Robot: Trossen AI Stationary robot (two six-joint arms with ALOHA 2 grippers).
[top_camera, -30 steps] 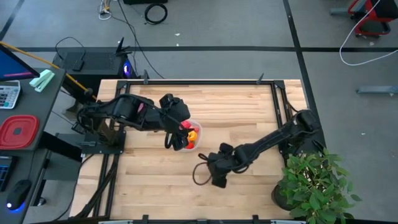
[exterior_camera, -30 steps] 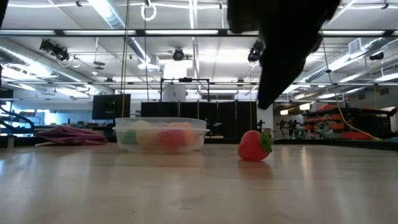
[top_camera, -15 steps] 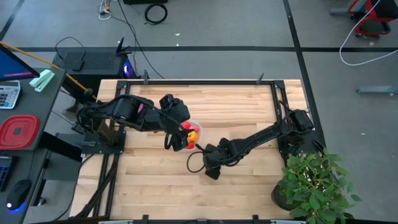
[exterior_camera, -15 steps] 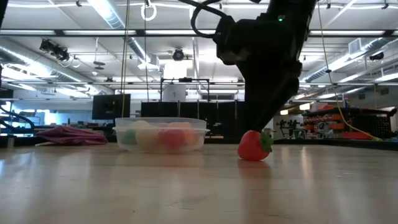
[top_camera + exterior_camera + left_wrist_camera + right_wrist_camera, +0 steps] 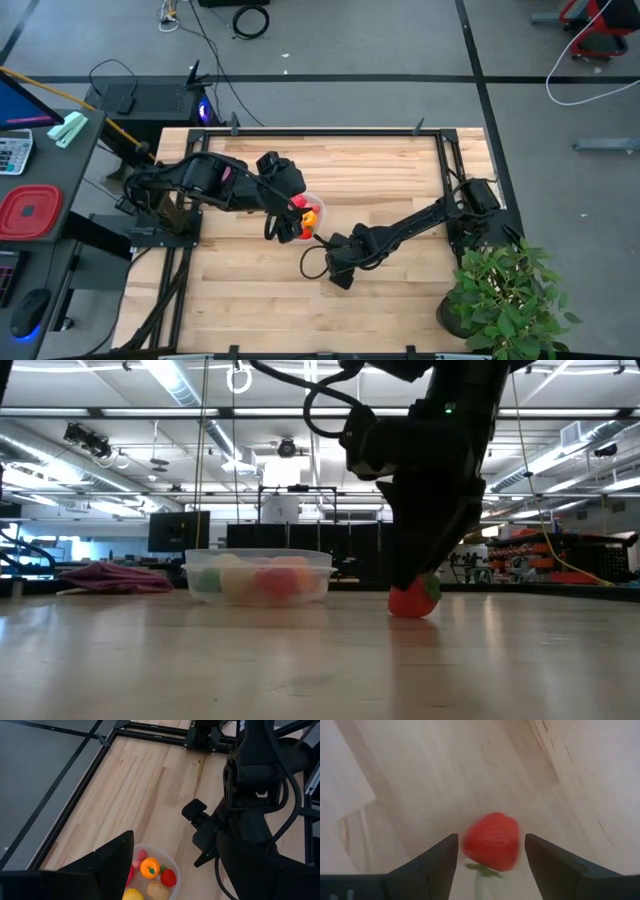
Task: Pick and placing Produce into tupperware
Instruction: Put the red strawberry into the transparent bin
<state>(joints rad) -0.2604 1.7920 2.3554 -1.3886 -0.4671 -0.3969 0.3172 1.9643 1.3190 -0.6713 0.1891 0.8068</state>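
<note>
a red strawberry [image 5: 491, 841] lies on the wooden table [image 5: 400, 170], just beside the clear tupperware [image 5: 259, 575] that holds other toy produce [image 5: 150, 868]. the right gripper [image 5: 490, 855] is low over the strawberry, jaws open on either side of it. the left gripper [image 5: 285, 228] hovers above the tupperware; i cannot tell how its jaws stand.

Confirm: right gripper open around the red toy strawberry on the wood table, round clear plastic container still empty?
Not empty. The left wrist view shows the round clear plastic container already holding several toy fruits. The rest holds: right gripper open around the red toy strawberry on the table.
</note>
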